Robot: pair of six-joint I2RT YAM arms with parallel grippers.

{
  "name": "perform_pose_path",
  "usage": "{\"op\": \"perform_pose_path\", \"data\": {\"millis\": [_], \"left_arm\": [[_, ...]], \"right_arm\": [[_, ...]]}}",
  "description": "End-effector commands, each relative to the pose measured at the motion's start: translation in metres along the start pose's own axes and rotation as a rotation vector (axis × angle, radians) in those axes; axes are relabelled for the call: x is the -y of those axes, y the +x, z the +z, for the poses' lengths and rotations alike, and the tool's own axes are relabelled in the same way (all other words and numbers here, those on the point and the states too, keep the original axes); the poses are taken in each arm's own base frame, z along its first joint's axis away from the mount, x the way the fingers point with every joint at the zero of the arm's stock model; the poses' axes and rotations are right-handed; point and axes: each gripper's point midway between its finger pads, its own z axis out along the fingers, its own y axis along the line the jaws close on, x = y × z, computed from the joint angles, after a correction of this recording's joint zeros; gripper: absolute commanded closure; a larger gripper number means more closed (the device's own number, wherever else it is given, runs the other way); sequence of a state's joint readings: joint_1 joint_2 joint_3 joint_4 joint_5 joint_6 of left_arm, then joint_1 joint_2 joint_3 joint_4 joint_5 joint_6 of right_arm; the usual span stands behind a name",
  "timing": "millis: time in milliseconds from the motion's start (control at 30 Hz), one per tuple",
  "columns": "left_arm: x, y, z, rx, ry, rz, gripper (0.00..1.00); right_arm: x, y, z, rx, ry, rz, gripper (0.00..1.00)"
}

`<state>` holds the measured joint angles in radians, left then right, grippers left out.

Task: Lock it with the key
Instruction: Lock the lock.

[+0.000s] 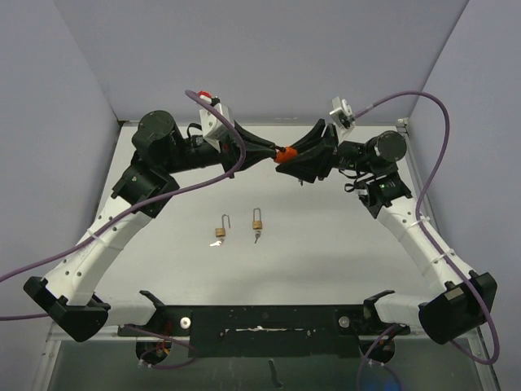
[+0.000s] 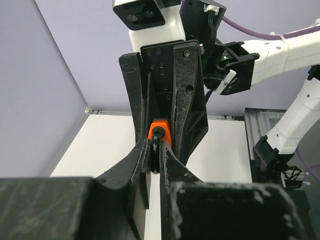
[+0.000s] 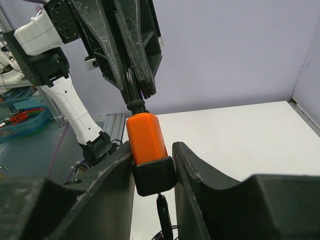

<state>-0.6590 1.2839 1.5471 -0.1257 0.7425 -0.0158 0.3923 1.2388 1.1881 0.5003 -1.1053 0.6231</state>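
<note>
The white matte table (image 1: 326,252) lies below, and over its far side the two arms meet in mid-air. The right gripper (image 3: 152,165) is clenched on the orange padlock (image 3: 145,134), squeezing its black base, while the left gripper (image 2: 155,160) pinches the dark shackle (image 3: 131,87). The plastic-jacketed body looks rigid, fairly light and probably slick, so its flat sides seem best to hold. An open brass padlock (image 1: 221,232) and a second brass padlock (image 1: 257,223) rest on the table, well apart from both grippers. A thin dark stem (image 3: 162,212), likely the key, hangs beneath the orange one
</note>
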Motion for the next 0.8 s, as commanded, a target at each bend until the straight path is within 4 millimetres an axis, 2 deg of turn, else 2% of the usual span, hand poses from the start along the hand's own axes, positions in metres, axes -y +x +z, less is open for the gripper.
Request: {"op": "perform_pose_path", "data": {"millis": [0, 333, 467, 600, 767], "left_arm": [[0.019, 0.078, 0.007, -0.208, 0.097, -0.219, 1.0], [0.021, 0.088, 0.018, -0.202, 0.142, -0.261, 1.0], [0.024, 0.085, 0.022, -0.18, 0.175, -0.284, 1.0], [0.028, 0.084, 0.027, -0.16, 0.206, -0.303, 1.0], [0.032, 0.092, 0.032, -0.172, 0.224, -0.328, 1.0]], "right_arm": [[0.009, -0.084, 0.004, 0.181, 0.166, -0.177, 1.0], [0.023, -0.093, 0.008, 0.193, 0.202, -0.175, 1.0], [0.028, -0.097, 0.007, 0.226, 0.229, -0.185, 1.0], [0.029, -0.102, 0.008, 0.257, 0.228, -0.191, 1.0], [0.03, -0.112, 0.01, 0.276, 0.22, -0.206, 1.0]]}}
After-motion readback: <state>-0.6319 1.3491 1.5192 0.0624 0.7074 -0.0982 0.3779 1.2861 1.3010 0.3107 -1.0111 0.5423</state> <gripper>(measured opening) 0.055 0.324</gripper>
